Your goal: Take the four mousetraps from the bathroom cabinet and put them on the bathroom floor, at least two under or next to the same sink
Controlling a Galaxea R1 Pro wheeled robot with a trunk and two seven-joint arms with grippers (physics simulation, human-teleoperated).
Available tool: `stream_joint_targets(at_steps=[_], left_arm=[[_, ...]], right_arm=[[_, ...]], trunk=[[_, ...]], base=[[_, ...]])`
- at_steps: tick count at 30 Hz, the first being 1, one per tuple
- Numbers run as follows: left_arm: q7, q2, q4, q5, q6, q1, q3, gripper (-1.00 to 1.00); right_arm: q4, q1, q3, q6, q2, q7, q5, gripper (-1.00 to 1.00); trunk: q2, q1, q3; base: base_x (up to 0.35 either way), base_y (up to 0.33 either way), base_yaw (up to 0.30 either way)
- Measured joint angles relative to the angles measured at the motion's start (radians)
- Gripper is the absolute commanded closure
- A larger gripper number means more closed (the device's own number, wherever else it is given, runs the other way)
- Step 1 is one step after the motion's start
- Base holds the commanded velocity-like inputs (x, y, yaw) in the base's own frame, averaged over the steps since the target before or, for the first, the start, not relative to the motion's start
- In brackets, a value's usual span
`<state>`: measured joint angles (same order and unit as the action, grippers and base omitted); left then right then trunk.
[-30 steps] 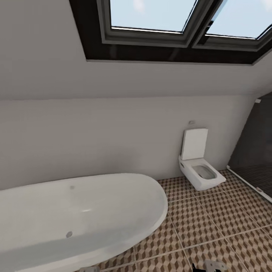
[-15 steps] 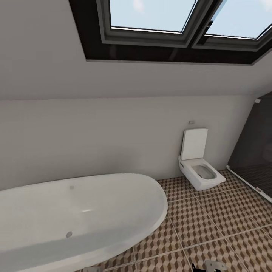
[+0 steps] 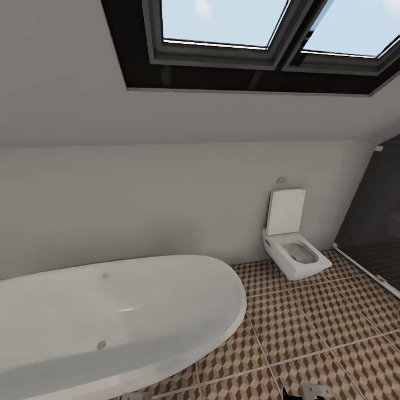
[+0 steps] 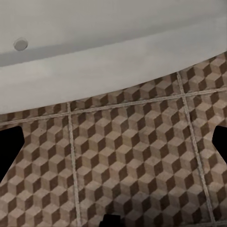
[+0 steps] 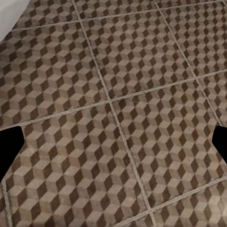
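The mousetraps and the cabinet are out of view. The bathroom floor (image 3: 311,328), tiled in a brown and beige cube pattern with pale grout lines, spreads to the right of a bathtub. Over these tiles (image 4: 127,156), close to the tub's white side, hangs my left gripper (image 4: 113,149), open and holding nothing, its dark fingertips (image 4: 9,151) wide apart at the picture's edges. My right gripper (image 5: 113,149) is open too, empty, above bare tiles (image 5: 118,94).
A large white oval bathtub (image 3: 111,316) takes up the lower left. Against the far wall stands a white toilet (image 3: 291,250) with its lid raised. A dark shower area (image 3: 378,222) lies at the right. Skylights (image 3: 222,22) sit in the sloped ceiling.
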<state>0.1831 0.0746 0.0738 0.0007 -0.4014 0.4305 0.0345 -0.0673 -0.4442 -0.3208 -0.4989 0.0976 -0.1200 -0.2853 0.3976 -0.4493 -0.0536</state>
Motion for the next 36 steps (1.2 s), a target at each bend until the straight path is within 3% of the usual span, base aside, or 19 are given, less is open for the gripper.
stream_joint_targets(at_steps=[13, 36], left_arm=[[0.006, 0.000, 0.000, -0.001, -0.001, 0.000, 0.000, -1.00], [0.010, 0.000, 0.000, -0.002, 0.000, 0.000, 0.000, -1.00]], right_arm=[[0.000, 0.000, 0.000, 0.000, 0.000, 0.000, 0.000, -1.00], [0.000, 0.000, 0.000, 0.000, 0.000, 0.000, 0.000, -1.00]], trunk=[[0.000, 0.000, 0.000], [0.000, 0.000, 0.000]], base=[[0.000, -0.036, 0.000], [0.000, -0.287, 0.000]])
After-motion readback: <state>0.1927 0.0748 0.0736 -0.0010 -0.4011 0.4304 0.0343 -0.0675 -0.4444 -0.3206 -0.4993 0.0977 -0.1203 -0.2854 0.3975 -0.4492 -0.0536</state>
